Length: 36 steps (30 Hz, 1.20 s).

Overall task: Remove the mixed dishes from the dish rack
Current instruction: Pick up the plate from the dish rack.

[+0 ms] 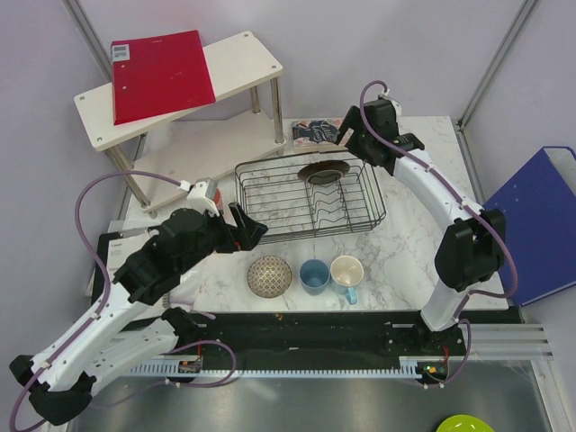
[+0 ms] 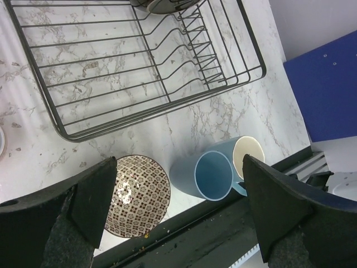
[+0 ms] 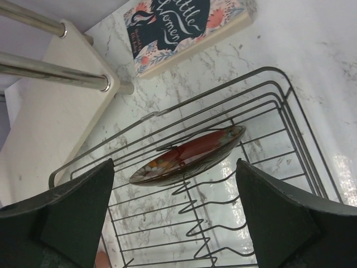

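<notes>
The dark wire dish rack [image 1: 370, 219] stands mid-table and holds only the dark red-brown plate [image 1: 323, 172], propped in its far divider row. The red-speckled bowl [image 1: 269, 275], blue cup [image 1: 314, 276] and light-blue mug with cream inside [image 1: 347, 273] stand in a row on the table in front of the rack. My left gripper [image 1: 249, 233] is open and empty at the rack's near-left corner; its wrist view shows the bowl [image 2: 136, 195], cup [image 2: 209, 176] and mug [image 2: 248, 152] below. My right gripper [image 1: 345, 137] is open and empty above the plate [image 3: 187, 155]. A salmon-pink tumbler [image 1: 205, 190] shows partly behind the left arm.
A white two-tier shelf [image 1: 243, 54] with a red folder [image 1: 160, 74] stands at the back left. A book [image 1: 314, 132] lies behind the rack. A blue binder [image 1: 540, 225] is off the table's right edge. A lime-green dish [image 1: 463, 423] lies at the bottom right.
</notes>
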Tool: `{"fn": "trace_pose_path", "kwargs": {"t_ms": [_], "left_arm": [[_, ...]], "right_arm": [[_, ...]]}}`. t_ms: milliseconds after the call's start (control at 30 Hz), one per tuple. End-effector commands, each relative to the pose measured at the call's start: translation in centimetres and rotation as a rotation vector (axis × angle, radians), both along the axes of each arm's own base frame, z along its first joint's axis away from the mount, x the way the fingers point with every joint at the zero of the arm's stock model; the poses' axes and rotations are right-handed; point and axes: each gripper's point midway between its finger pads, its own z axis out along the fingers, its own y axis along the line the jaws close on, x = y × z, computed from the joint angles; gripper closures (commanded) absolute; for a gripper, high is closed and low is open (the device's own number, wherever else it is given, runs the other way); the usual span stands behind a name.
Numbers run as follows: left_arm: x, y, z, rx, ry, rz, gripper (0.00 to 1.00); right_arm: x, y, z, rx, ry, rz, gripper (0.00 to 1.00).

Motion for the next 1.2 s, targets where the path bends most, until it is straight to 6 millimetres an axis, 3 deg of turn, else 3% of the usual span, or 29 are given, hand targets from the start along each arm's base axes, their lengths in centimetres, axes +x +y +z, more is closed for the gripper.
{"fn": "trace_pose_path", "kwargs": {"t_ms": [0, 67, 100, 133, 167, 233, 333, 433, 533, 567, 600, 667, 700, 733, 767, 833, 867, 933, 967, 1000, 1067, 1100, 1167], "left_arm": [[1.4, -0.8, 0.4, -0.033, -0.047, 0.019, 0.02], [1.5, -1.2, -0.1, -0.025, -0.031, 0.007, 0.05], [1.6, -1.3, -0.3, -0.026, -0.021, 0.008, 0.06], [1.8, -1.5, -1.0, -0.012, 0.000, 0.010, 0.06], [1.8, -1.6, -1.3, -0.010, 0.010, 0.011, 0.07], [1.8, -1.7, -2.3, -0.006, 0.036, 0.014, 0.07], [2.0, -1.5, -2.6, 0.014, 0.022, 0.020, 0.07], [2.7, -1.5, -1.8, 0.042, -0.042, 0.005, 0.07], [4.0, -2.1, -1.0, 0.116, -0.124, -0.037, 0.06], [5.0, -2.7, -0.7, 0.137, -0.152, -0.044, 0.05], [5.9, -3.0, -0.6, 0.192, -0.197, -0.066, 0.05], [7.8, -3.7, 1.3, 0.224, -0.258, -0.050, 0.06], [9.5, -4.8, 0.5, 0.295, -0.280, -0.075, 0.07], [10.8, -5.7, 2.3, 0.305, -0.329, -0.081, 0.11], [12.0, -6.3, 2.2, 0.381, -0.371, -0.118, 0.11], [14.9, -8.9, 2.2, 0.440, -0.437, -0.196, 0.12], [15.8, -9.4, 2.3, 0.511, -0.507, -0.255, 0.12], [17.9, -11.3, 1.2, 0.494, -0.533, -0.352, 0.11], [18.7, -11.7, 2.2, 0.475, -0.554, -0.376, 0.11], [19.5, -11.9, 0.9, 0.456, -0.533, -0.430, 0.11], [20.6, -11.7, 1.3, 0.435, -0.548, -0.460, 0.11], [21.9, -10.7, 0.7, 0.426, -0.535, -0.454, 0.08], [23.5, -9.7, 0.2, 0.422, -0.509, -0.421, 0.01]], "right_arm": [[0.2, 1.8, 1.4, 0.072, -0.023, 0.077, 0.12], [0.5, 1.7, 0.3, 0.109, 0.011, 0.061, 0.23], [0.5, 1.7, -0.3, 0.130, 0.027, 0.052, 0.32], [0.6, 1.7, -0.4, 0.149, 0.030, 0.045, 0.49], [0.8, 1.8, -0.3, 0.184, 0.025, 0.050, 0.58], [0.7, 2.3, -0.5, 0.237, 0.029, 0.060, 0.64], [0.8, 1.4, 0.6, 0.187, -0.030, 0.055, 0.52], [0.7, 0.7, 0.7, 0.154, -0.048, 0.058, 0.54], [0.3, 0.3, -0.6, 0.156, -0.018, 0.050, 0.56], [0.1, 0.1, 0.0, 0.156, -0.039, 0.044, 0.56], [-0.4, -0.2, -1.0, 0.155, -0.027, 0.036, 0.56], [-1.4, -0.9, -0.8, 0.172, -0.066, -0.001, 0.55], [-1.7, -1.0, -0.4, 0.183, -0.088, -0.004, 0.51], [-2.1, -1.2, 1.9, 0.217, -0.160, -0.008, 0.49], [-3.0, -1.4, 1.1, 0.218, -0.154, -0.008, 0.46], [-4.1, -1.9, 3.2, 0.231, -0.212, -0.008, 0.43], [-4.8, -2.0, 3.2, 0.226, -0.215, -0.001, 0.40], [-6.3, -2.3, 4.5, 0.236, -0.249, 0.011, 0.39], [-6.7, -2.5, 5.0, 0.237, -0.263, 0.013, 0.38], [-7.7, -2.6, 6.5, 0.250, -0.298, 0.025, 0.37], [-8.9, -2.7, 7.0, 0.259, -0.314, 0.038, 0.37], [-9.9, -2.4, 8.2, 0.282, -0.338, 0.071, 0.36], [-10.9, -2.4, 8.2, 0.291, -0.342, 0.089, 0.36]]}}
